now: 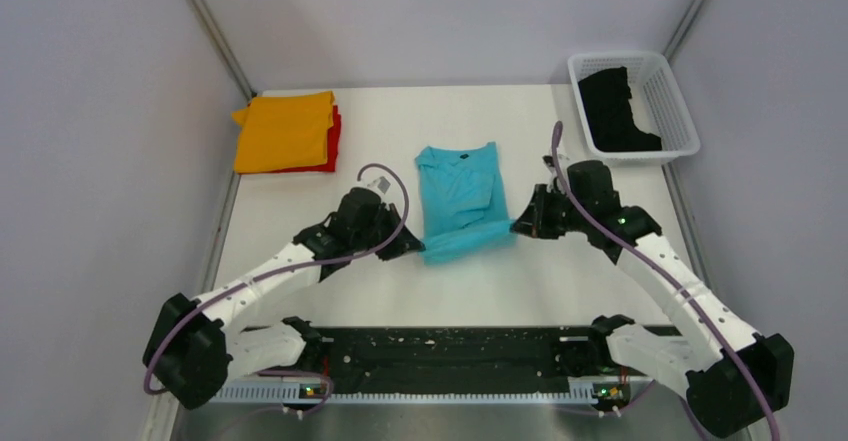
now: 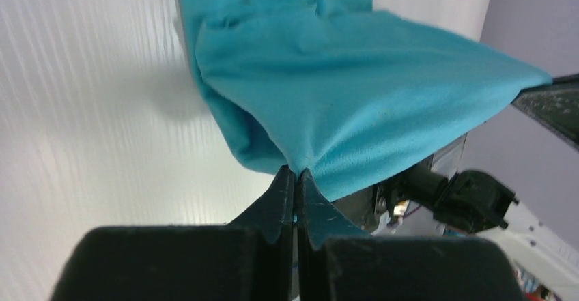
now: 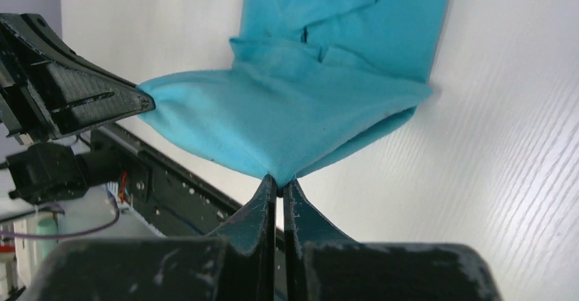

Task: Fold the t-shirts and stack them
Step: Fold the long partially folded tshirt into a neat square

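pinching turquoise shirt [image 1: 455, 196], jaws clenched: left gripper [image 2: 295, 176], right gripper [image 3: 279, 180] | basket [image 1: 677, 106] holds black shirt [image 1: 610, 106]

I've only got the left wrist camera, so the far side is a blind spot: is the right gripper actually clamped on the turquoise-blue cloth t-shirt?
Observer: Yes. The right gripper is shut on the right corner of the turquoise-blue t-shirt, at its lifted near edge.
Operator: Is anything stacked yet?
Observer: A folded orange t-shirt lies on top of a red t-shirt at the far left of the white table.
Operator: Any shirts waiting?
Observer: A black t-shirt lies crumpled inside the white plastic mesh basket at the far right.
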Controlling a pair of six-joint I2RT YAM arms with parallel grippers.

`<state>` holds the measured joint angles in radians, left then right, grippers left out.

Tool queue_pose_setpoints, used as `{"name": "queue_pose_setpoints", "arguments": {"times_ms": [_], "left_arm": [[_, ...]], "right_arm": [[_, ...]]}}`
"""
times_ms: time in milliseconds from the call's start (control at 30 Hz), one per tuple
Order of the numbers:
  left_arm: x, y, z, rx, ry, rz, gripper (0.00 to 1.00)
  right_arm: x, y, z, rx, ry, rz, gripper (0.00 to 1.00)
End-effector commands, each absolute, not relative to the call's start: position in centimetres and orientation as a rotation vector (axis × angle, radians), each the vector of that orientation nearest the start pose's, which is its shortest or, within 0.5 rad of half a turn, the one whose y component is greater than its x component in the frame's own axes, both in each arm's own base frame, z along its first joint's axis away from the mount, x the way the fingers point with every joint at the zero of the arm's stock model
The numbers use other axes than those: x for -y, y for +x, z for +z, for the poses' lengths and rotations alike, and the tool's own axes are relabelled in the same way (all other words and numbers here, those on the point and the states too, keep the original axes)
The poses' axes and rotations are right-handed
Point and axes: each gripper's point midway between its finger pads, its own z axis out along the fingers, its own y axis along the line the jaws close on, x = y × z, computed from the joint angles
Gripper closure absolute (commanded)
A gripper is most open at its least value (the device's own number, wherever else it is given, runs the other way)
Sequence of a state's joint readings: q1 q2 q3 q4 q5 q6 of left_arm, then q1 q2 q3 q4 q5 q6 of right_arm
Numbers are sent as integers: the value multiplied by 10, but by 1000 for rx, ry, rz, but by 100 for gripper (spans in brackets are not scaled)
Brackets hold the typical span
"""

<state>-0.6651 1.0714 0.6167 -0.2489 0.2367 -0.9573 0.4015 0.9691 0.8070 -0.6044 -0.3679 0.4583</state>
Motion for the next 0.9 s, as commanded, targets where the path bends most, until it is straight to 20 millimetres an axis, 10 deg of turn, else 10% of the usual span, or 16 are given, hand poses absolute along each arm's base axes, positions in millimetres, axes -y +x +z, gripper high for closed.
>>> {"name": "queue_pose_setpoints", "arguments": {"times_ms": [0,500,867], "left_arm": [[252,252,160,-2347,-213,-1046,100],[237,355,184,-2371,-198,-984,100],[222,417,167,-2391,-236,-901,100]], "right_arm": [[-175,265,203,-2240,-42,812,100],[-180,355,235,-2105,-14,835,100],[-183,405,203,-2147,60,873,100]]}}
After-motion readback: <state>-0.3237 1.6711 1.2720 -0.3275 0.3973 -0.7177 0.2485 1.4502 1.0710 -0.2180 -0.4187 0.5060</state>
